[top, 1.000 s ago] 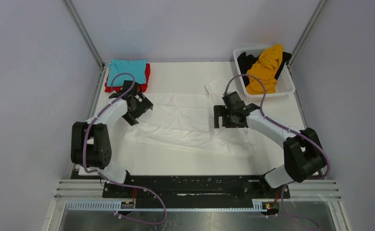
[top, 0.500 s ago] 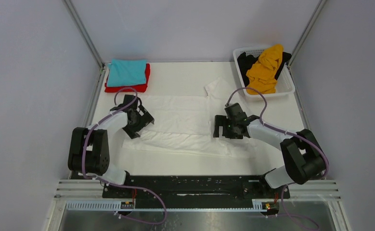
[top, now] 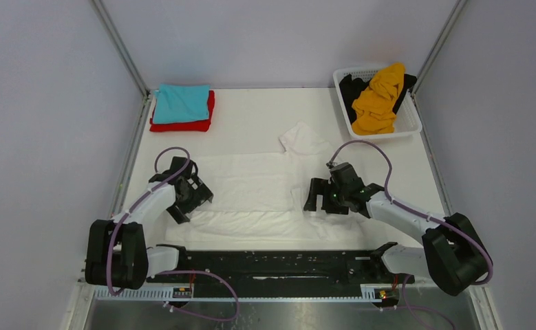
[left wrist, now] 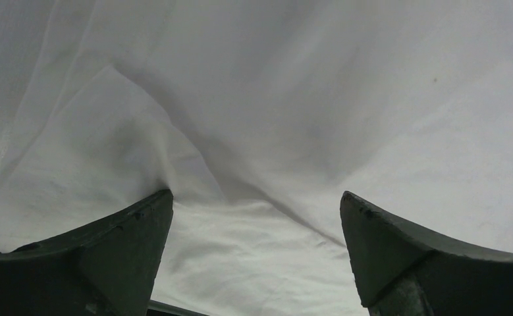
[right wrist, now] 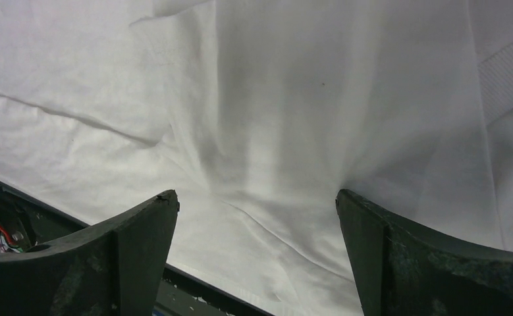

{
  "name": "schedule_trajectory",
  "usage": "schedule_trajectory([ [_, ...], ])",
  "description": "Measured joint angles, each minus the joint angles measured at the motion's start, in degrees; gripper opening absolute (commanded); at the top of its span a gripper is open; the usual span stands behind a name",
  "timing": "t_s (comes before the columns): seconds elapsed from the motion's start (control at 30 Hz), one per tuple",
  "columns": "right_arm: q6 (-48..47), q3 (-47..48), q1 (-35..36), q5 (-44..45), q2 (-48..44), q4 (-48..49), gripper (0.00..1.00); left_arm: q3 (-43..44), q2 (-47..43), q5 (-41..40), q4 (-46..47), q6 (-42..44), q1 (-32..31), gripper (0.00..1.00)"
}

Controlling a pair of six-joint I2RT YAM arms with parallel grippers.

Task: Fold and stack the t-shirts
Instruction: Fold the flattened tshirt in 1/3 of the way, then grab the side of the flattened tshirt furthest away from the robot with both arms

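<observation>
**A:** Right, where does the cloth lie from the claws?

**B:** Nearest me, the white shirt (top: 251, 189) has its near edge close along the near edge of the table (top: 251, 110). Its long axis runs left to right. Both claws hang over that near half, one toward each end. The left gripper (left wrist: 257, 201) sits by the shirt's left edge and the right gripper (right wrist: 257, 197) by its right side.

**A:** Are they holding anything?

**B:** No. On both wrist cameras I see the fingers spread wide, with rumpled white cloth below the gap and nothing pinched. I judge each arm equally near its own end, so the next grab is a two-arm job along that axis.

**A:** And which way does the fold go?

**B:** My guess is across the short axis, near edge over far, since the body of the shirt stretches away from the claws. One sleeve (top: 305, 139) sticks out on the far right side.

**A:** Beyond that?

**B:** At the far left, a folded teal shirt (top: 181, 103) lies on a red shirt (top: 182, 126). At the far right, the basket (top: 411, 125) holds an orange-yellow shirt (top: 378, 96) and a black shirt (top: 353, 88), well apart from both claws.
</observation>
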Motion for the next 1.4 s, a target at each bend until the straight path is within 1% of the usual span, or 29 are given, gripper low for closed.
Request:
schedule_trajectory([
  [0.13,-0.04,1.20,0.24,0.33,-0.83,-4.79,1.00,2.03,2.56,-0.28,-1.51,0.22,0.00,0.99],
  [0.23,-0.15,4.42,0.26,2.71,-1.31,-9.35,0.99,5.68,3.58,-1.38,-3.93,0.48,0.00,0.99],
  [0.33,-0.57,9.90,0.26,6.29,-2.08,-11.91,1.00,12.52,3.61,-3.30,-6.47,0.50,0.00,0.99],
  [0.5,-2.67,20.15,-0.09,11.21,-0.79,-13.05,1.00,25.75,5.11,-7.82,-7.28,0.70,0.68,0.99],
  [0.53,-3.39,23.30,-0.20,12.20,0.68,-13.49,0.99,28.63,6.64,-8.63,-7.56,0.90,1.22,0.99],
  [0.63,-4.81,28.87,-0.83,13.25,4.63,-13.99,0.99,34.64,12.28,-10.03,-7.61,1.64,3.32,0.98],
  [0.73,-6.03,35.34,-1.95,13.68,10.60,-15.15,1.00,39.89,20.41,-10.71,-8.52,2.29,6.05,0.93],
  [0.8,-6.62,38.01,-2.58,13.66,13.75,-15.34,0.99,42.99,25.90,-10.95,-8.83,2.64,7.48,0.90],
  [0.87,-7.23,40.87,-3.23,13.64,17.05,-16.02,1.00,45.57,30.45,-11.17,-9.31,3.06,8.39,0.86],
  [0.97,-8.07,45.59,-4.55,13.51,22.45,-16.74,1.00,49.86,36.74,-12.00,-10.12,3.50,9.20,0.84],
  [1.07,-8.50,50.56,-6.27,13.38,27.61,-17.31,0.99,52.96,40.76,-12.76,-10.40,3.34,9.70,0.79],
  [1.23,-8.61,59.10,-8.13,13.44,35.54,-17.92,0.99,56.63,45.79,-12.44,-10.16,2.91,11.69,0.76],
  [1.4,-8.66,66.12,-8.26,13.29,42.36,-17.70,0.99,57.79,49.99,-12.46,-9.88,2.27,13.00,0.71],
])
